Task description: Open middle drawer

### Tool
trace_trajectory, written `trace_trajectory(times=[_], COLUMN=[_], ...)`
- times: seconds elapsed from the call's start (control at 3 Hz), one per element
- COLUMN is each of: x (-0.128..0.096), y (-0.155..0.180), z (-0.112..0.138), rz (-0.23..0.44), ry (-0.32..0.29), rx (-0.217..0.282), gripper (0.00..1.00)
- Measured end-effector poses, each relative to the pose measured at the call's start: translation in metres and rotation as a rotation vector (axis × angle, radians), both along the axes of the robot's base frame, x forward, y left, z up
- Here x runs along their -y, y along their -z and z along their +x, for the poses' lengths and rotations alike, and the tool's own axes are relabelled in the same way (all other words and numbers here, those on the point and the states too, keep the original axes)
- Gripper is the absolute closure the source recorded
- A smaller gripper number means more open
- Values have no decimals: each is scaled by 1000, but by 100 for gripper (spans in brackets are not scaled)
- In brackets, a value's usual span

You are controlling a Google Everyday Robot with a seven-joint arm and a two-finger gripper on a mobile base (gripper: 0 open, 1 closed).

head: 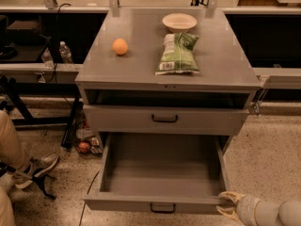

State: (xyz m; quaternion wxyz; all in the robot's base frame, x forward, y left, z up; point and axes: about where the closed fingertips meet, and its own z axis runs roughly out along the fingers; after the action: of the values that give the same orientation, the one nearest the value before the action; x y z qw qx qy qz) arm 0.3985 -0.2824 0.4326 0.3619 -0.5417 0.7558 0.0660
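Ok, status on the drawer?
Gripper open, at front right corner of wide grey metal middle drawer. Drawer pulled out, inside bare. Nothing blocking.

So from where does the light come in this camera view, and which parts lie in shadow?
Camera view: light falls from above, so the cabinet top is bright. The slot under it is dark. The open middle drawer is dim at the back, under the upper drawer. The gripper, at its front right corner, is lit.

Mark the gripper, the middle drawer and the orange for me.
gripper [226,205], camera view, midway between its fingertips, by the drawer's front right corner.
middle drawer [162,175], camera view, bare tray floor.
orange [120,46], camera view, centre of the fruit.
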Motion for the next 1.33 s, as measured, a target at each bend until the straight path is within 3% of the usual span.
trace_trajectory(times=[0.33, 0.67, 1.33], x=[-1, -1, 19], y=[-8, -26, -74], z=[4, 17, 70], rz=[9, 33, 23], ry=[-18, -58, -112], rx=[15, 44, 46], gripper=[8, 0, 0])
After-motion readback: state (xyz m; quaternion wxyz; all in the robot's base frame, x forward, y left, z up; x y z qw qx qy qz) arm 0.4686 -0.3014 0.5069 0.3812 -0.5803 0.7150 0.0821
